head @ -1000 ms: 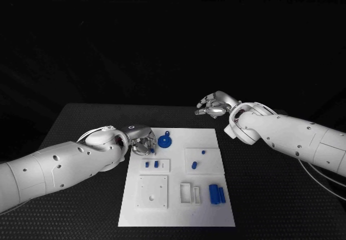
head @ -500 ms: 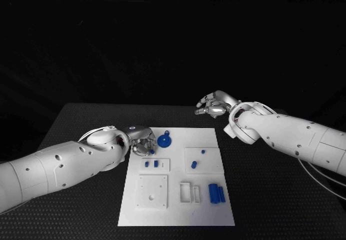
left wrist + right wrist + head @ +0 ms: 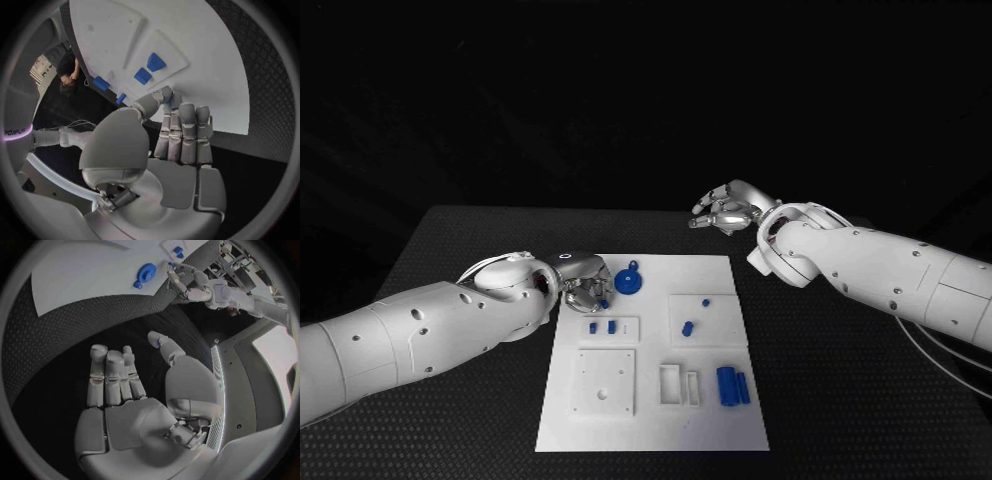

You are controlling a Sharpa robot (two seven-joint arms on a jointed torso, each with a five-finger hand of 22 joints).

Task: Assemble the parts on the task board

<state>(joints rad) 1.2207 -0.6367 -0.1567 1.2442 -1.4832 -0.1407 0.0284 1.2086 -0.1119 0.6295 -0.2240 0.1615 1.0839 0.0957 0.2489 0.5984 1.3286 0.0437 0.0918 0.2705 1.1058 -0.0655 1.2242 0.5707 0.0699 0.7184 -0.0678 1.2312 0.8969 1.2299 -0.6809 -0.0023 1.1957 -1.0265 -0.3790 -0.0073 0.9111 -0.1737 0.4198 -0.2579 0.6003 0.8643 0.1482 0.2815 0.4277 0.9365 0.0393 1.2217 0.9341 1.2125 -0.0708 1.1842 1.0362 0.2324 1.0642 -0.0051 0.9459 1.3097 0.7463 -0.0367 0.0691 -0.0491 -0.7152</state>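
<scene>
Looking at our left hand (image 3: 584,283) first: it sits at the top-left corner of the flat white task board (image 3: 718,420), fingers (image 3: 187,132) curled and close together, thumb tip meeting the index fingertip; can't tell whether anything is pinched there. Just beside it on the board lies the round blue disc part w/ a small tab (image 3: 630,281). Below that, two small blue block parts (image 3: 603,327) stand in a small raised white square. To the right, a small blue peg part (image 3: 688,329) sits in another raised square, w/ a tinier blue bit (image 3: 708,302) near that square's upper edge. Near the board's lower right, two long blue bar parts (image 3: 733,386) lie side by side, next to white slotted holders (image 3: 681,385). Our right hand (image 3: 727,209) hangs over the black textured table (image 3: 473,230), beyond the board's top-right corner, fingers (image 3: 109,377) loosely spread, grasping nothing.
</scene>
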